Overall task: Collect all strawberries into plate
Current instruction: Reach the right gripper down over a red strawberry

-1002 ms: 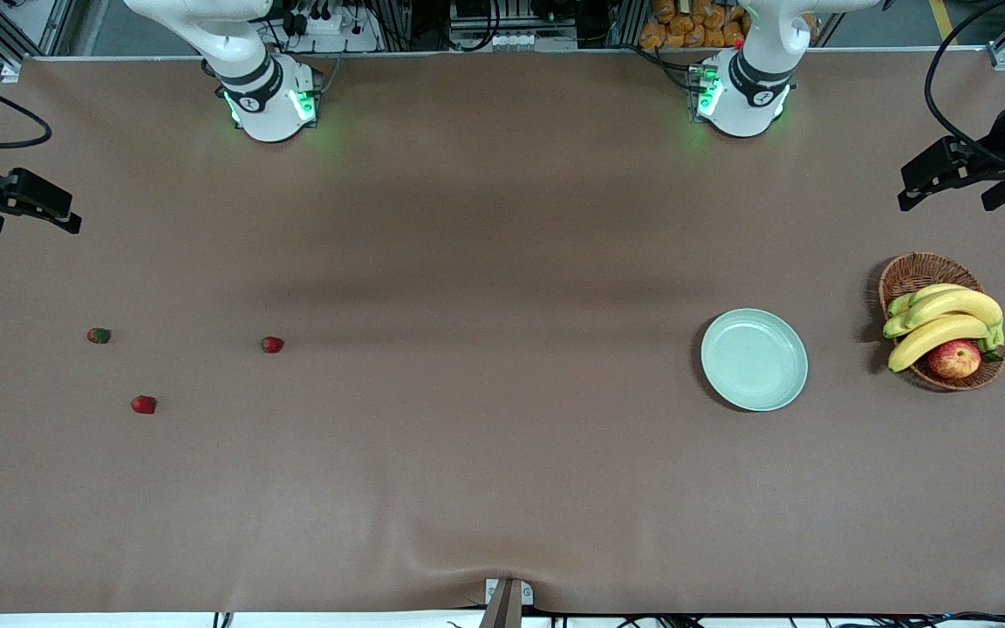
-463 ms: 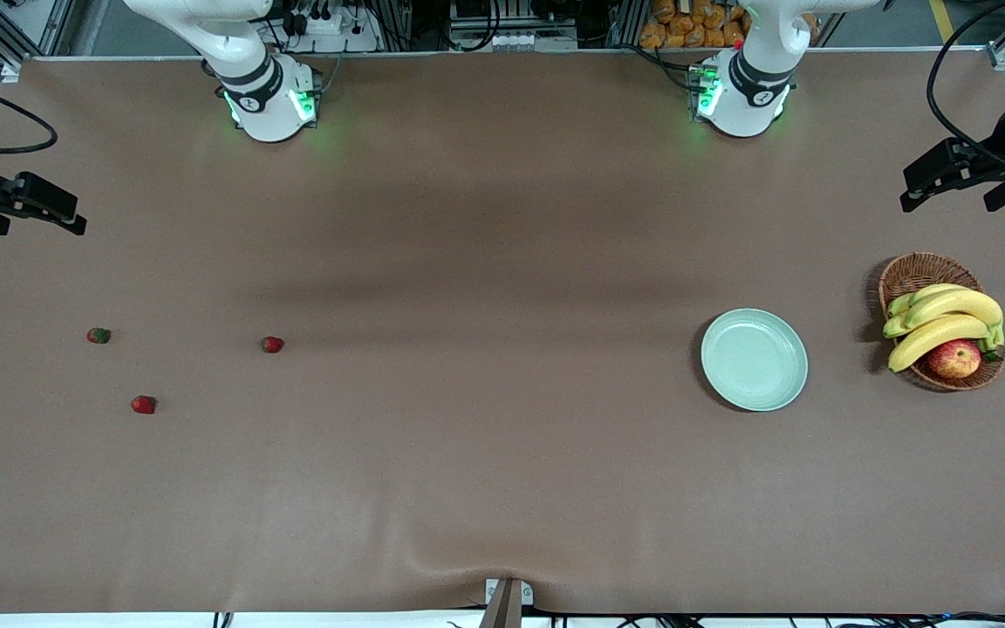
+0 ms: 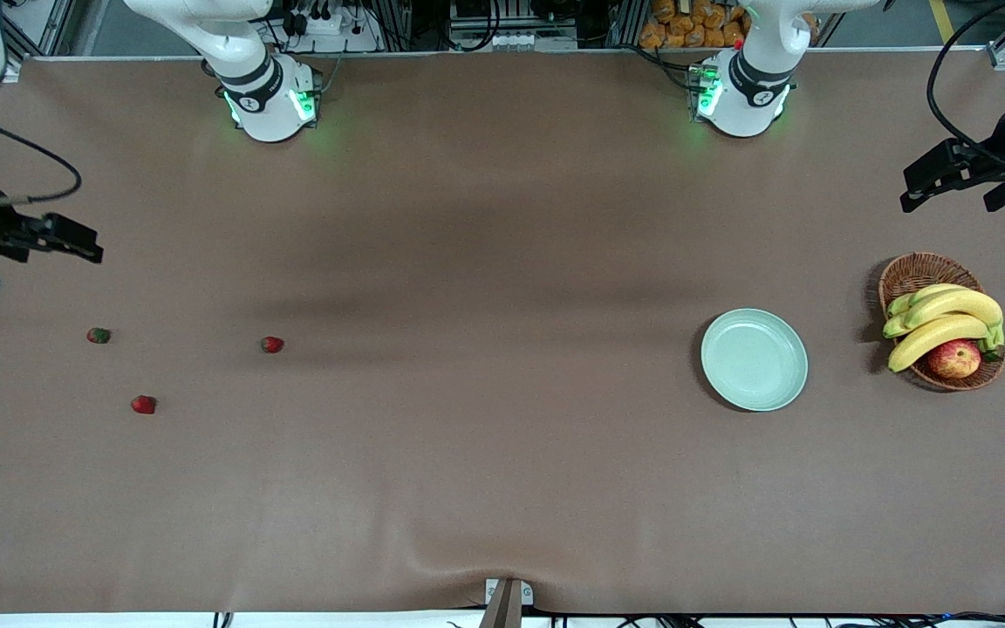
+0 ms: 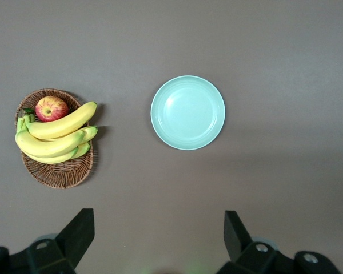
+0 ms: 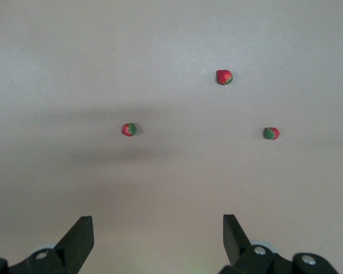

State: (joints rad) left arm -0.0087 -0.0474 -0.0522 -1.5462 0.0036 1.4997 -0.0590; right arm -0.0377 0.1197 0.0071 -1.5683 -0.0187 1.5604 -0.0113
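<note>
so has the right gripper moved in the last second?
Yes. In the front view the right gripper now sits lower and closer to the greenish strawberry than before; the strawberries themselves haven't shifted.

Plate (image 3: 754, 359) open all round — basket (image 3: 941, 319) stands beside.

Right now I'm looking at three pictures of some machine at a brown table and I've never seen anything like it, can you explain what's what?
These are two robot arms bolted along one edge of a table. The big picture looks down from across the table; the two small ones come from cameras on each arm's wrist. The right tool hangs open over the right arm's end, where three strawberries lie: a dark greenish one, a red one nearer the camera, and another closer to the table's middle. The left tool waits open above a basket of bananas and an apple. The plate beside it is empty. Nothing is held.
</note>
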